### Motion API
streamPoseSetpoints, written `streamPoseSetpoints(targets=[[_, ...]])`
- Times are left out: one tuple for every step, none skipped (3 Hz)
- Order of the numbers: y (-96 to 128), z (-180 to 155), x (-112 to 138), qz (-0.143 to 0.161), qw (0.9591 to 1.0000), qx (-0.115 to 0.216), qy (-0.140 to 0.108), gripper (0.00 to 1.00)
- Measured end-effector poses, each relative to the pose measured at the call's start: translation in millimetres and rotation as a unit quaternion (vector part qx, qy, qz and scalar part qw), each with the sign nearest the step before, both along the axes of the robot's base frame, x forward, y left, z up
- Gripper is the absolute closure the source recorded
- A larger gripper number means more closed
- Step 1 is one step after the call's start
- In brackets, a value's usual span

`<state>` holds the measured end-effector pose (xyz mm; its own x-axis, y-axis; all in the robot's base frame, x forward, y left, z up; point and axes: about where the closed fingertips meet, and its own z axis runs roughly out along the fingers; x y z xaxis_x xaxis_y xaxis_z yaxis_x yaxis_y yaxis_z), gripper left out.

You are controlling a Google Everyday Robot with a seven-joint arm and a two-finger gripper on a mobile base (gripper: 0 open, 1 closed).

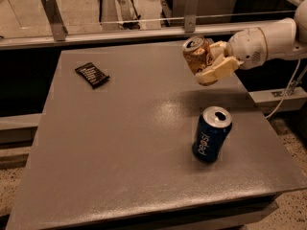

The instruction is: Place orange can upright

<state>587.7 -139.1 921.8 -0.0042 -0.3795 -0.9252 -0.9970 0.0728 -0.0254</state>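
The orange can (pixel 195 54), orange-gold with a silver top, is held nearly upright in the air above the right rear part of the grey table (pixel 124 143). My gripper (pixel 211 63) comes in from the right on a white arm and is shut on the can, with cream fingers (pixel 218 70) wrapped around its side. The can's base is above the tabletop and casts a shadow below it.
A dark blue Pepsi can (pixel 211 134) stands upright on the table in front of and below the held can. A small black packet (pixel 92 74) lies at the rear left. A metal rail runs behind the table. The table's right edge is close to the arm.
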Motion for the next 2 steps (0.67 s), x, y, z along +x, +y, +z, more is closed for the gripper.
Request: streamPoseSetpoints(targets=[[2.2,-5.6,2.0,0.006,0.9991,0.039,-0.011,1.00],[-0.5,-13.2,4.3,0.011,0.9969,0.075,-0.022,1.00]])
